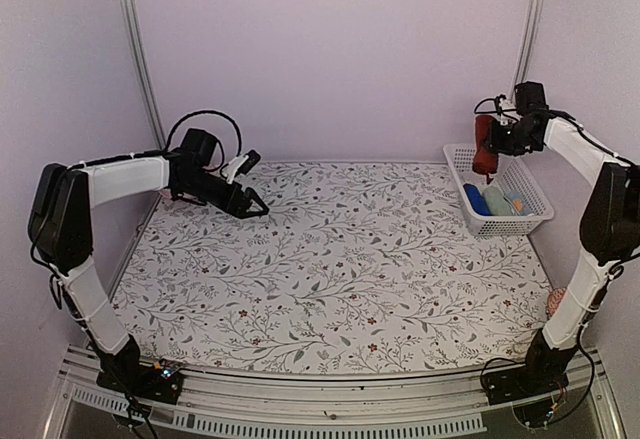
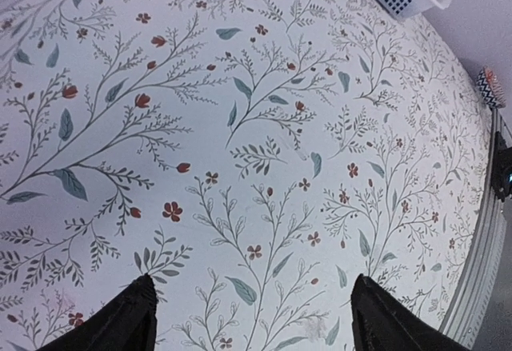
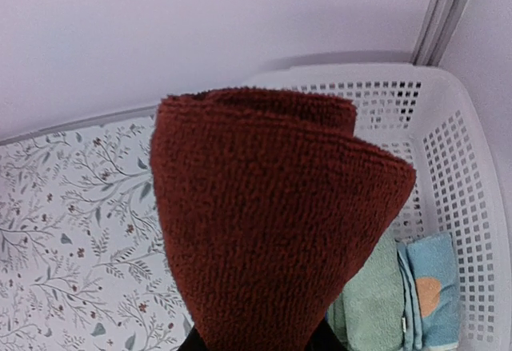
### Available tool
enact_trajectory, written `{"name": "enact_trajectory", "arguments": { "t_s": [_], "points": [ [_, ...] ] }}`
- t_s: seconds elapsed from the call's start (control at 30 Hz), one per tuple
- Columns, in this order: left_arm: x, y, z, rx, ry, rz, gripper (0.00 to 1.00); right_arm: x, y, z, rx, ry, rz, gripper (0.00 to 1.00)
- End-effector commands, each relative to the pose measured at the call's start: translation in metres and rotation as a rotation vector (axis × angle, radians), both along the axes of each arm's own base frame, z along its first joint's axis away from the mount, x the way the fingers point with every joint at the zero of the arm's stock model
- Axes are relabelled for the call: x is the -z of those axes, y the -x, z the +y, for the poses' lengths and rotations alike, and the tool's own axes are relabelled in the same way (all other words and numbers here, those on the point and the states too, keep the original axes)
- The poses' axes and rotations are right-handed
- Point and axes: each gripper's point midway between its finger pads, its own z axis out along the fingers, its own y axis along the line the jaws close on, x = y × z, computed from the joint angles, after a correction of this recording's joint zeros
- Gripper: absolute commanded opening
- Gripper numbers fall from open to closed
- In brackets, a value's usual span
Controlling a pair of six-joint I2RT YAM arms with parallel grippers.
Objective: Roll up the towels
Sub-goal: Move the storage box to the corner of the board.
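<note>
A rolled dark maroon towel (image 3: 272, 223) fills the right wrist view, and my right gripper (image 3: 258, 343) is shut on its lower end. In the top view this towel (image 1: 485, 154) hangs from the right gripper (image 1: 496, 139) over the far-left corner of the white basket (image 1: 541, 204). A light-blue towel with a pinkish patch (image 3: 432, 295) lies in the basket beside a green roll (image 3: 368, 303). My left gripper (image 1: 252, 185) hovers open above the floral cover at the back left. Nothing sits between its fingers (image 2: 136, 315).
The white mesh basket (image 3: 460, 143) stands at the back right against the wall, also holding a dark blue roll (image 1: 475, 199). A small patterned object (image 1: 556, 301) lies by the right arm at the table's right edge. The floral cover (image 2: 240, 127) spreads under the left gripper.
</note>
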Motion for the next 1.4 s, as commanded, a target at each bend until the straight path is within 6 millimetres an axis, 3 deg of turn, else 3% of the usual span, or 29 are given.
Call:
{"name": "enact_trajectory", "arguments": {
  "t_s": [0.0,0.13,0.3,0.73,1.0,1.37],
  "points": [
    [0.013,0.009,0.021,-0.010,-0.046,0.029,0.84,0.043,0.009,-0.023,0.056,0.149,0.173,0.06],
    [0.021,0.007,0.020,-0.016,-0.049,0.060,0.84,0.061,0.013,-0.021,0.029,0.227,0.252,0.06],
    [0.029,0.005,0.019,-0.017,-0.053,0.087,0.84,0.080,0.020,-0.004,-0.030,0.249,0.312,0.06],
    [0.031,0.007,0.020,-0.019,-0.052,0.096,0.85,0.129,0.030,0.048,-0.232,0.113,0.419,0.06],
    [0.027,0.006,0.020,-0.024,-0.051,0.085,0.85,0.128,0.034,0.095,-0.407,-0.102,0.381,0.06],
    [0.021,0.003,0.022,-0.032,-0.052,0.070,0.86,0.123,0.033,0.149,-0.514,-0.225,0.344,0.06]
  ]
}}
